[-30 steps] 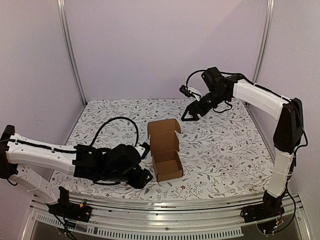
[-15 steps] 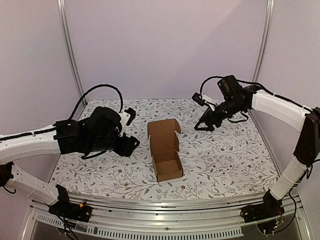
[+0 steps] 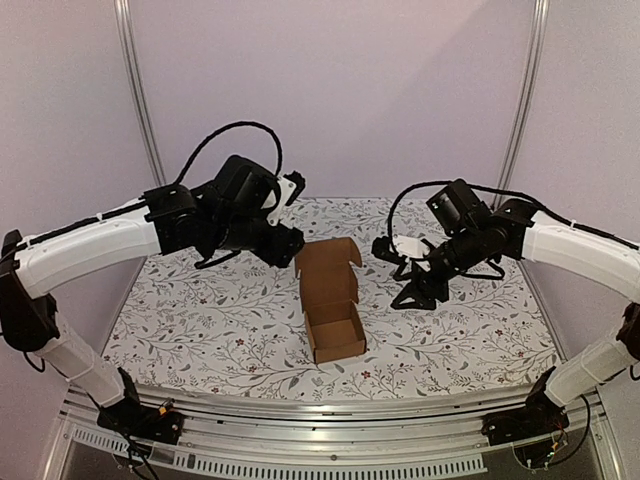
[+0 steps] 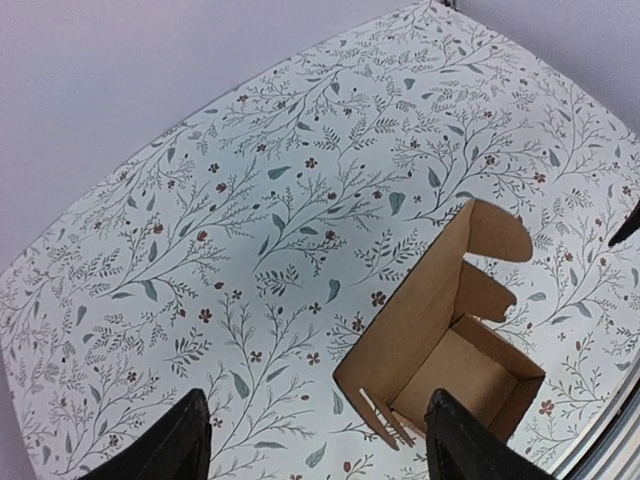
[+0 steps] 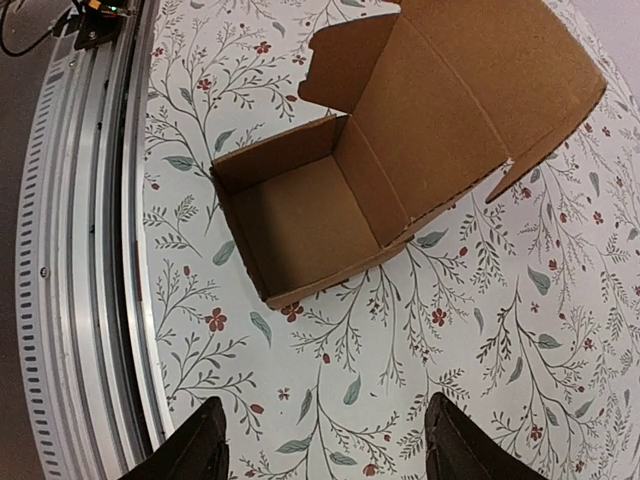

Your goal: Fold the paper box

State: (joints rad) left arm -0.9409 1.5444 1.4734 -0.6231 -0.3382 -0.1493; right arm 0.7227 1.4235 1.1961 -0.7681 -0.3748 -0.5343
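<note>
**Open brown box in the middle of the flowery table**

The table [image 3: 200,330] has a white cloth on it with little leaves and red flowers. Plain pale walls [image 3: 330,90] stand on three sides. A shiny metal post [image 3: 140,100] stands at each far corner, and a metal rail [image 3: 330,425] runs along the near edge.

Only the view from above shows both arms. The left arm [image 3: 90,245] reaches high over the left side of the table. The right arm [image 3: 580,245] bends in low from the right side.

The left wrist view shows small cut tabs [image 4: 385,425] on one low wall of the paper box [image 3: 333,300]. The right wrist view looks straight into the box and shows its bare brown floor.

The left gripper [image 4: 315,395] has its jaws spread wide with nothing between them. The right gripper [image 5: 325,400] is spread wide too, over bare cloth.

The paper box sits in the middle of the table, a bit closer to the near edge. Neither gripper touches it. It is plain brown. Its top is open, with four low walls. Its lid [image 3: 328,270] stands up on the far side, with a rounded flap on each end.
</note>
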